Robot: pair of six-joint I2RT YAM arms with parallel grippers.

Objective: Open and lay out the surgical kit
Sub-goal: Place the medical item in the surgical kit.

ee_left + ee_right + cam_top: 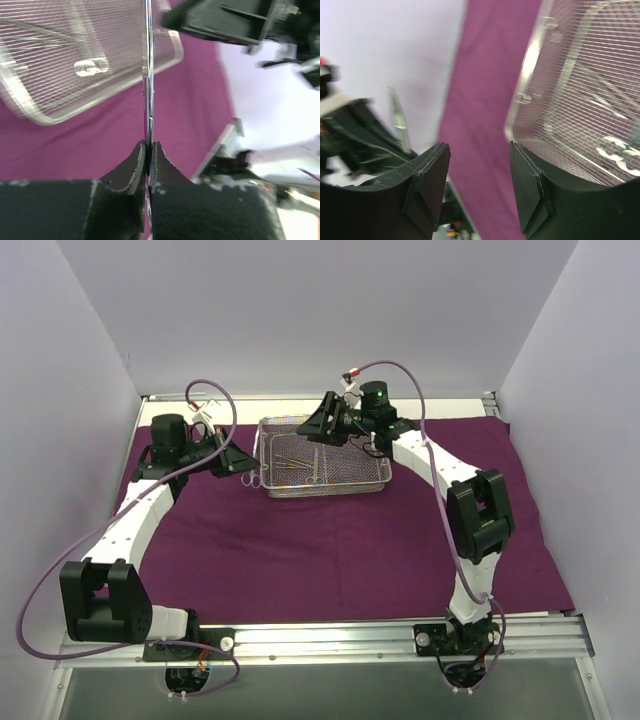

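Left hand: pads pressed together on a metal tool. It stands edge-on and runs straight out from the fingertips, so it shows only as a thin bright line. I cannot tell from this angle which end I hold. Seen from overhead, the tool hangs just outside the left end of the tray, over the cloth.

Right hand: fingers spread, nothing between them. It hovers over the tray's far edge, near the middle.

Step in hand, as I judge it: the wrap is open and the cloth lies flat and wide, with the tray on its far middle. The work now is moving tools from tray to cloth. This one is out of the tray but not yet set down.

Next move calls for:
- carrying the tool to a bare patch of cloth left of the tray;
- bringing it low and turning it flat;
- letting go only then.

The right hand is close by, so I need to keep clear of it.

Kit appearance: the tray is silver wire mesh, rectangular, with a rounded rim, and it sits level. Other tools lie on its mesh floor, and one pair of ring handles shows plainly. The count is unclear. The cloth is dark purple with few creases.
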